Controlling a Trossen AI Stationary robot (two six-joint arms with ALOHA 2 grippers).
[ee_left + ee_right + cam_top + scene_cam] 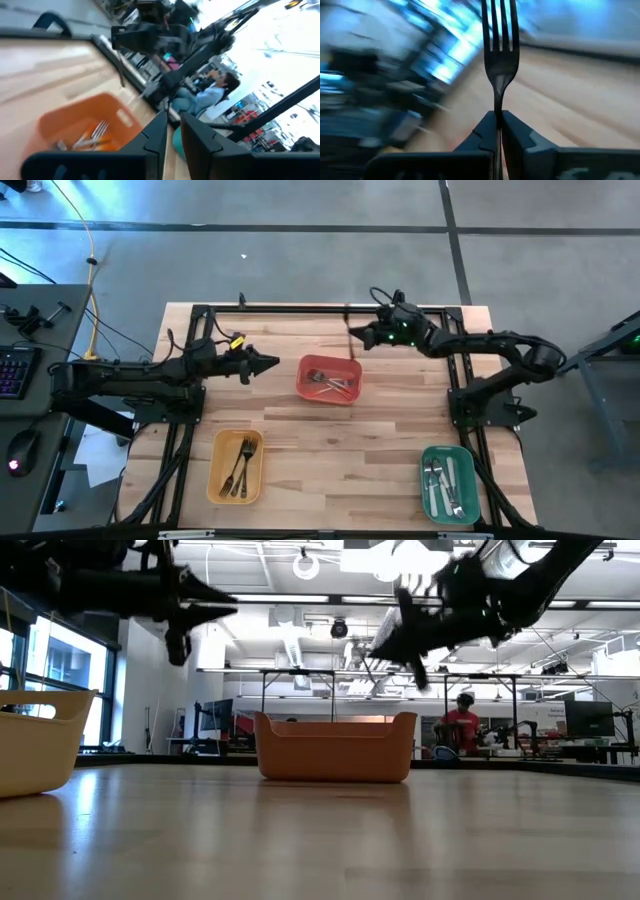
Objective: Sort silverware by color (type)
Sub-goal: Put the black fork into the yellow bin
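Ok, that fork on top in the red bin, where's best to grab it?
Probably by its red-orange handle, coming straight down from above: the fork lies flat inside the red bin, whose walls would block a sideways approach.

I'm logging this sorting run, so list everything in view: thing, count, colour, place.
red bin: one, red-orange, table centre, holds forks.
yellow bin: one, yellow, near left, holds dark forks.
green bin: one, green, near right, holds silver utensils.
held fork: one, dark, above the table, pinched by the right gripper.
table: one, pale wood.
people: two, one in a red top in the room behind, one in a light blue top seated off to the side.
left gripper: left of the red bin, nothing in it.
right gripper: above the red bin's far side.
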